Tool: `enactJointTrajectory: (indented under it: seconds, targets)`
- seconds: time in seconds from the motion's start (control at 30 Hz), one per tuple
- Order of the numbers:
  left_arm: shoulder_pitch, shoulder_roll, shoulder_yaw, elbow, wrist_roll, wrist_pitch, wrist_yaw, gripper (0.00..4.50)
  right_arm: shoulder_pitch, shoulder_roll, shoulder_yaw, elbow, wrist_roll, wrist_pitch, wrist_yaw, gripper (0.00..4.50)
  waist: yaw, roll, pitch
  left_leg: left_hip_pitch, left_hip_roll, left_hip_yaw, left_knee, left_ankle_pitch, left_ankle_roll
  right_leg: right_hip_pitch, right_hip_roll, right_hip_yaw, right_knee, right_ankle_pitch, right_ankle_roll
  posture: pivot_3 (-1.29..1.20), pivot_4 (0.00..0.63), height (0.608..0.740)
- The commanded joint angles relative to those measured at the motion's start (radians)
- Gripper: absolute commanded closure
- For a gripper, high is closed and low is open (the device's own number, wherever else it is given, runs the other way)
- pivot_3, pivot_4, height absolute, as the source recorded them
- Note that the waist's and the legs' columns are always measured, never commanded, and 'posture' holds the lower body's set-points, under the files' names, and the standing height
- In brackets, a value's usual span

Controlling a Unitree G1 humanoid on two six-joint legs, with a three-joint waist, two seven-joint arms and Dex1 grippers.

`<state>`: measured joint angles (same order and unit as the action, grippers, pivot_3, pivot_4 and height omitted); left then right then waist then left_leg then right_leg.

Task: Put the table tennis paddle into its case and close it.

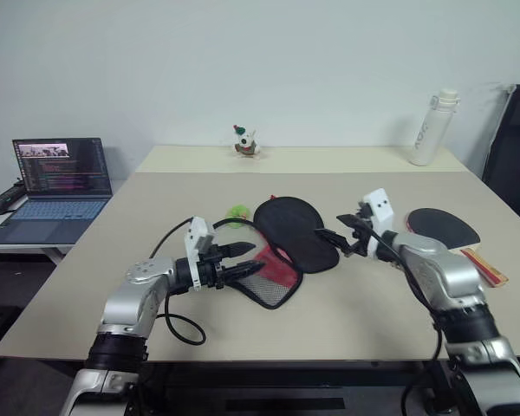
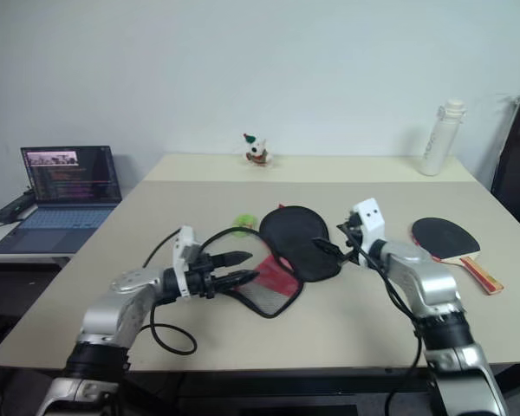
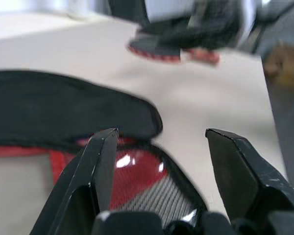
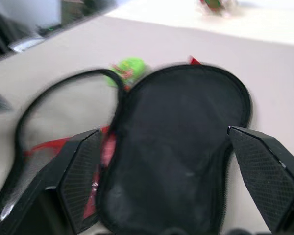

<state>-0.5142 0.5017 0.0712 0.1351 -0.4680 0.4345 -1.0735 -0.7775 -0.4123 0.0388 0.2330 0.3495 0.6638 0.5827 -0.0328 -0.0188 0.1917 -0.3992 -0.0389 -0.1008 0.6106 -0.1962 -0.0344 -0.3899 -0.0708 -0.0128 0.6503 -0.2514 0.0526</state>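
The case lies unzipped at the table's middle, its black half (image 1: 295, 230) spread toward the far side and its red mesh half (image 1: 273, 273) nearer me, with a green tag (image 1: 238, 211) beside it. My left gripper (image 1: 247, 260) is open, level, its tips just over the red mesh half's left edge; nothing sits between the fingers (image 3: 100, 161). My right gripper (image 1: 329, 236) is open at the black half's right edge, and that half (image 4: 181, 142) lies ahead of its wide-spread fingers (image 4: 264, 166). The table tennis paddle (image 1: 442, 227) lies flat at the right, black face up, handle (image 1: 485, 264) toward the table's edge.
An open laptop (image 1: 61, 186) sits on a side desk at the left. A white bottle (image 1: 433, 128) and a small figurine (image 1: 245, 143) stand on the far table. A dark chair (image 1: 516, 147) is at the right edge. A black cable (image 1: 182, 325) loops below my left arm.
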Motion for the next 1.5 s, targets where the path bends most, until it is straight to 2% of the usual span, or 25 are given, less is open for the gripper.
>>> enactJointTrajectory:
  seconds: [0.03, 0.3, 0.43, 0.57, 0.77, 0.9, 1.23, 1.5]
  targets:
    - [0.021, 0.002, 0.046, -0.071, -0.025, 0.039, 0.079, 1.42, -0.088, 0.028, 0.012, 0.163, -0.056, -0.059, 0.0, 0.0, 0.0, 0.0, 0.0, 0.0, 0.0, 0.001, 0.0, 0.0, 0.0, 0.0, 0.0, 0.0, 0.0, 0.001, -0.001, 0.0, 0.15, 0.74]
    - [0.062, 0.014, 0.085, -0.154, -0.07, 0.106, 0.164, 1.42, -0.294, 0.129, -0.02, 0.689, -0.153, -0.242, -0.064, 0.0, -0.001, 0.0, 0.0, -0.001, -0.001, 0.005, -0.002, 0.0, 0.0, -0.001, 0.001, 0.001, -0.001, 0.003, -0.005, 0.0, 0.15, 0.74]
    - [0.063, 0.029, 0.1, -0.181, -0.115, 0.162, 0.165, 1.42, -0.345, 0.161, -0.039, 0.86, -0.176, -0.306, -0.083, 0.0, -0.001, 0.0, 0.0, 0.0, -0.001, 0.005, -0.002, 0.0, 0.0, -0.001, 0.001, 0.001, -0.001, 0.003, -0.005, 0.0, 0.15, 0.74]
    - [0.061, 0.082, 0.095, -0.184, -0.12, 0.176, 0.133, 1.42, -0.37, 0.185, -0.057, 0.942, -0.18, -0.31, -0.045, 0.0, -0.006, 0.0, 0.0, 0.0, -0.001, 0.005, -0.002, 0.0, 0.0, -0.001, 0.001, 0.001, -0.001, 0.003, -0.006, 0.0, 0.15, 0.74]
    - [0.042, 0.13, 0.106, -0.16, -0.109, 0.156, 0.136, 1.42, -0.379, 0.217, -0.078, 0.953, -0.171, -0.248, 0.062, 0.0, -0.017, 0.0, 0.0, 0.001, -0.001, 0.005, -0.002, 0.0, 0.0, -0.001, 0.003, 0.001, 0.0, 0.004, -0.007, 0.0, 0.15, 0.74]
    - [0.039, 0.134, 0.1, -0.164, -0.11, 0.153, 0.14, 1.36, -0.383, 0.234, -0.092, 0.943, -0.162, -0.215, 0.101, 0.93, -0.025, 0.0, 0.0, 0.001, 0.0, 0.005, -0.002, 0.0, 0.0, -0.001, 0.005, 0.002, 0.0, 0.004, -0.007, 0.0, 0.15, 0.74]
    - [0.036, 0.125, 0.09, -0.17, -0.105, 0.149, 0.151, 1.36, -0.392, 0.251, -0.146, 0.938, -0.151, -0.176, 0.087, 4.46, -0.024, 0.001, 0.0, 0.001, 0.001, 0.005, -0.002, 0.0, -0.001, -0.002, 0.006, 0.002, 0.0, 0.004, -0.008, 0.0, 0.15, 0.74]
    - [0.031, 0.122, 0.091, -0.164, -0.102, 0.143, 0.154, 1.36, -0.385, 0.267, -0.175, 0.901, -0.143, -0.192, 0.044, 4.46, -0.024, 0.001, 0.0, 0.001, 0.001, 0.005, -0.002, 0.0, -0.001, -0.003, 0.006, 0.002, 0.0, 0.004, -0.008, 0.0, 0.15, 0.74]
